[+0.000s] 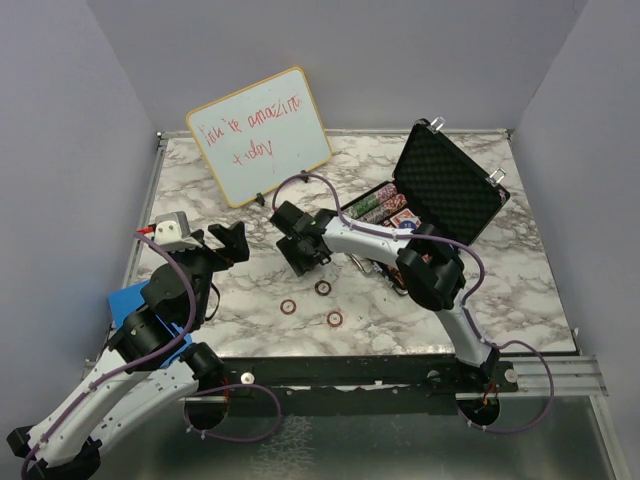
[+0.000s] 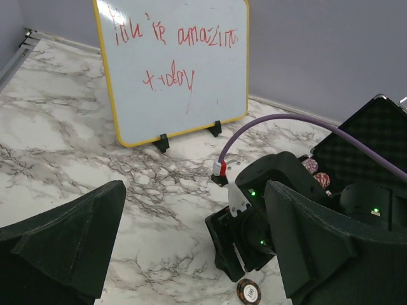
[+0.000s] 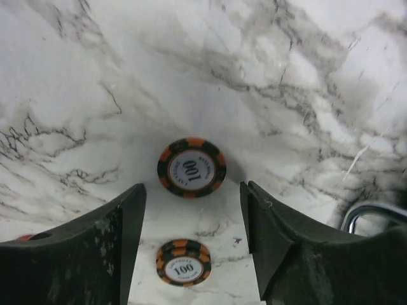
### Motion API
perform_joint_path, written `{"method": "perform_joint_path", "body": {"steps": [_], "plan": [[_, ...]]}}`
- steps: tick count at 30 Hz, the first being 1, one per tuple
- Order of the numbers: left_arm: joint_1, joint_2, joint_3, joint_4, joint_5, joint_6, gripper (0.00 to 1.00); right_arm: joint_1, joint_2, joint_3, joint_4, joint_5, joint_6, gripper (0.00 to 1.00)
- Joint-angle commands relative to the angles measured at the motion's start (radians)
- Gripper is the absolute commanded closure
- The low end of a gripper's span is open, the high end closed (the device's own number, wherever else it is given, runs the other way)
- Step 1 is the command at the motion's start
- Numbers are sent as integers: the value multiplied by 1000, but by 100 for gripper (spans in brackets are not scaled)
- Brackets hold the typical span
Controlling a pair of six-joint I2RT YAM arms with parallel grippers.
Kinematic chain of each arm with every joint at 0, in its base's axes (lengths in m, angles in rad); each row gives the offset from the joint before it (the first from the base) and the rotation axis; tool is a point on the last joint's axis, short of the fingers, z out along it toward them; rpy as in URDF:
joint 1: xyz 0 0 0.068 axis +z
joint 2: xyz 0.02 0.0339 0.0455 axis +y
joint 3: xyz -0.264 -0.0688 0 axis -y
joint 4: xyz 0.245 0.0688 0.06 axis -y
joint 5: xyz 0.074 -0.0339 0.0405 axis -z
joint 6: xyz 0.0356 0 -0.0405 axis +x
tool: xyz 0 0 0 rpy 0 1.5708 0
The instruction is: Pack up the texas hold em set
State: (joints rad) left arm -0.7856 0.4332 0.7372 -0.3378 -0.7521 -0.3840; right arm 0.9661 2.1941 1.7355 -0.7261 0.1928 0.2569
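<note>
The black briefcase stands open at the back right, with rows of multicoloured chips and red card decks in its tray. Three orange-black 100 chips lie loose on the marble. My right gripper is open and empty just above them. In the right wrist view one chip lies just past its fingertips and another lies between the fingers. My left gripper is open and empty, left of the right gripper. The disc and dice are not visible.
The yellow-framed whiteboard with red writing stands at the back left and also shows in the left wrist view. That view shows the right gripper, one chip and the case lid. Purple cables loop over both arms.
</note>
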Motion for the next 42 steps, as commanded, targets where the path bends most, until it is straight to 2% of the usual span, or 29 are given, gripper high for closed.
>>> {"method": "perform_joint_path", "body": {"steps": [1,5,12,18,22,32,42], "plan": [[-3,-5,-9,9,-27,14,1,-16,68,38,5,-2,-40,35],[-2,-3,-12,8,-25,11,1,-35,97,59,-2,-21,-29,37],[-3,1,-23,3,-31,15,1,-50,140,78,-63,-72,-21,52],[-3,6,-26,-6,-31,11,1,-57,146,99,-131,-89,-26,57],[-3,2,-29,-7,-29,13,1,-58,105,51,-136,-93,-38,64],[-2,-1,-38,4,-22,8,1,-78,-103,-204,-63,-66,-17,66],[-2,11,-37,0,-19,10,1,-97,-167,-195,-20,-42,4,66]]}}
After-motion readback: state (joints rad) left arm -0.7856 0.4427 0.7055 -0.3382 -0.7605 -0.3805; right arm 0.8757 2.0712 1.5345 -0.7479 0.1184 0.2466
